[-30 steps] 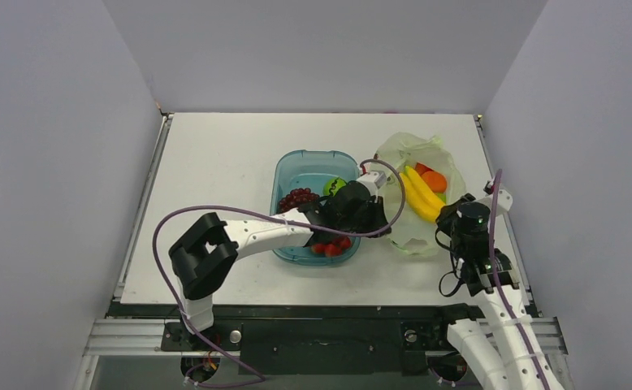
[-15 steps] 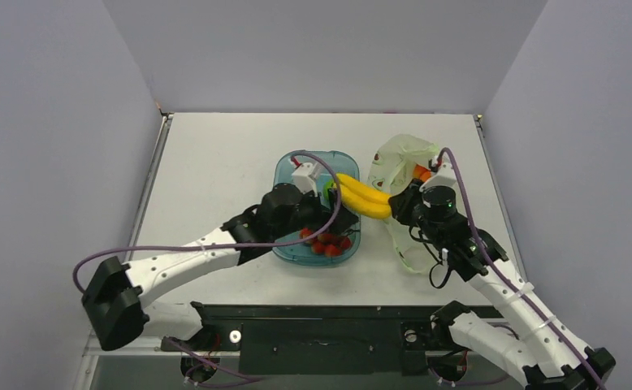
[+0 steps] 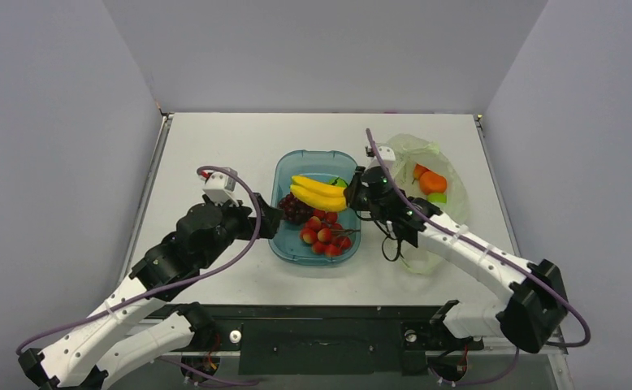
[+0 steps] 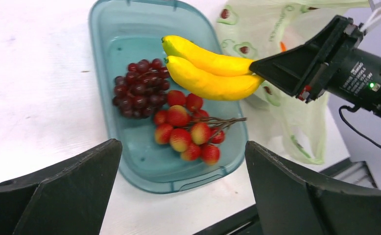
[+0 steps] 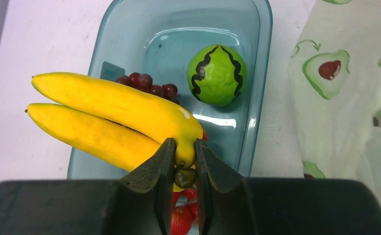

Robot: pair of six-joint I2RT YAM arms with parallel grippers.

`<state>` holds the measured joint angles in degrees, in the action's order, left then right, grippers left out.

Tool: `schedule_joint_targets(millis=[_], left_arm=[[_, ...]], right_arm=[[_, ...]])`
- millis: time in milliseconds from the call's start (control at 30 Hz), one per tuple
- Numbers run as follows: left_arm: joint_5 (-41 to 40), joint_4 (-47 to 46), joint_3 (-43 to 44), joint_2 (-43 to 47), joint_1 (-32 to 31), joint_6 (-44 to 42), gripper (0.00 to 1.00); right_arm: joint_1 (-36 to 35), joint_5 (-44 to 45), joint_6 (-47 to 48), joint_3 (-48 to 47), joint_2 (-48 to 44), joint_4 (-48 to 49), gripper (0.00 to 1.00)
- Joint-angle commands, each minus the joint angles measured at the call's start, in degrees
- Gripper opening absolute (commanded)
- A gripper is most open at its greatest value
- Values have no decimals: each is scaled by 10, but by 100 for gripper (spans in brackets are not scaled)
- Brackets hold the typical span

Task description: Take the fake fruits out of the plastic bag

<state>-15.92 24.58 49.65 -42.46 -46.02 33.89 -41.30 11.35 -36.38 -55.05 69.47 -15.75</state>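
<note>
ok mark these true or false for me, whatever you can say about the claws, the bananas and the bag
1. The right claw is shut on the bananas at their stem. True.
2. The left claw holds the grapes. False: it is open and empty, and the grapes lie in the tray.
3. The bananas lie flat on the table. False: they are held in the air over the tray.
4. An orange fruit lies in the bag. True.
</note>
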Motion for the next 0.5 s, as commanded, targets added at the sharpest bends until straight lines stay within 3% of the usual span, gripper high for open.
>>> schedule_joint_targets(millis=[0,267,333,400,433,467], left_arm=[[-71,84,22,17,4,-24,97],[-61,109,21,36,4,-7,97],[-58,112,21,44,5,-3,97],[-57,115,23,51,5,0,97],[-58,115,23,53,5,1,97],[-59,114,22,58,5,5,97]], right_arm=[[-6,46,28,-90,89,65,0],[-6,114,139,-270,276,34,0],[-6,138,148,-314,320,-2,4],[-5,149,152,-340,353,-16,14],[-5,152,153,-344,368,-18,27],[-5,152,157,-351,374,-22,34]])
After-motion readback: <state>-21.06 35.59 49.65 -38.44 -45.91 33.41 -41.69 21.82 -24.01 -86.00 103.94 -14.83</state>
